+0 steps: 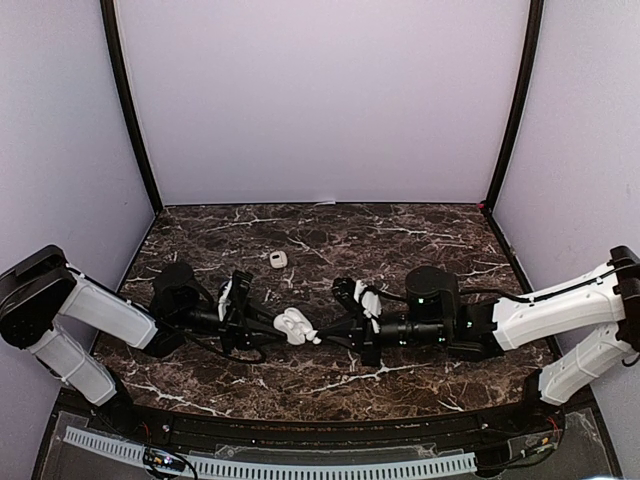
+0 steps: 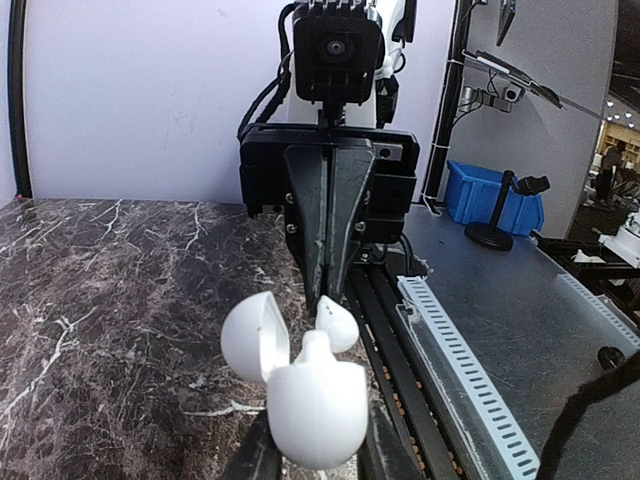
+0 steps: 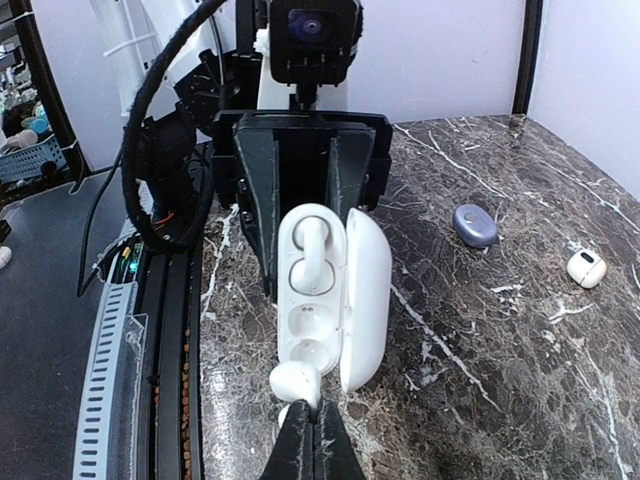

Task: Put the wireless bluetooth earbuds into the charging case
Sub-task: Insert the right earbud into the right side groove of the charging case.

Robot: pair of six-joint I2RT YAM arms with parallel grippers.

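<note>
The white charging case (image 3: 318, 292) hangs above the table with its lid (image 3: 366, 300) swung open, and my left gripper (image 2: 316, 452) is shut on its body (image 2: 316, 405). One earbud (image 3: 311, 256) sits in the far slot. My right gripper (image 3: 311, 412) is shut on a second earbud (image 3: 297, 381), which hangs at the case's near end, just off the empty slot (image 3: 306, 349). In the left wrist view this earbud (image 2: 339, 322) shows just behind the case, at the right gripper's tips. From above, both grippers meet mid-table at the case (image 1: 292, 324).
A small white case (image 1: 278, 259) lies further back on the marble table (image 1: 420, 230); it also shows in the right wrist view (image 3: 585, 267), beside a purple oval case (image 3: 475, 224). A black rail and a slotted white cable duct (image 2: 470, 370) run along the table's near edge.
</note>
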